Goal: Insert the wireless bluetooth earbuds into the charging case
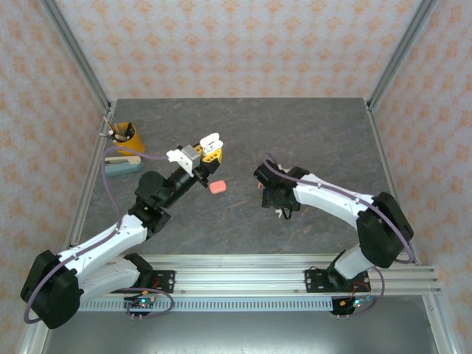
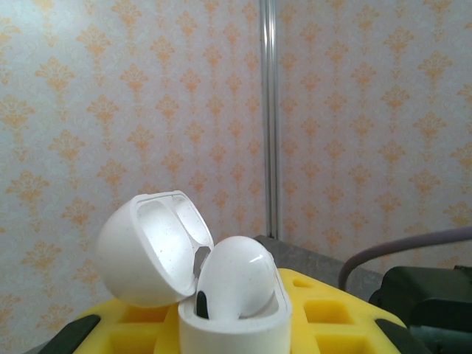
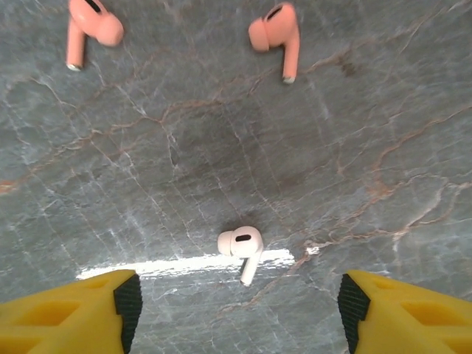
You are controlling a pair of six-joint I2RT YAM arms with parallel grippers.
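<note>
Grey marbled tabletop [image 1: 243,125] spreads under both arms, with orange-patterned wallpaper [image 1: 221,44] on the walls behind it. From above, we see the left gripper [image 1: 210,147] raised at about 10 o'clock from the table's centre, its yellow fingers clamped on the white charging case [image 2: 234,328]. In its wrist view the lid [image 2: 151,251] is flipped open toward 10 o'clock, and a seated white earbud [image 2: 237,274] sits in the case body.

The right gripper [image 3: 240,313] points down at the stone at 3 o'clock from centre, its jaws spread wide and holding nothing. Just ahead of it a loose white earbud [image 3: 242,247] lies flat, stem toward 6 o'clock. Farther off we see a coral-pink earbud [image 3: 87,29] at 11 o'clock and a second coral-pink earbud [image 3: 276,35] at 1 o'clock, well apart.

A pink case [image 1: 217,186] rests between the two grippers, and an orange cup [image 1: 124,136] stands near the table's 10 o'clock edge.
</note>
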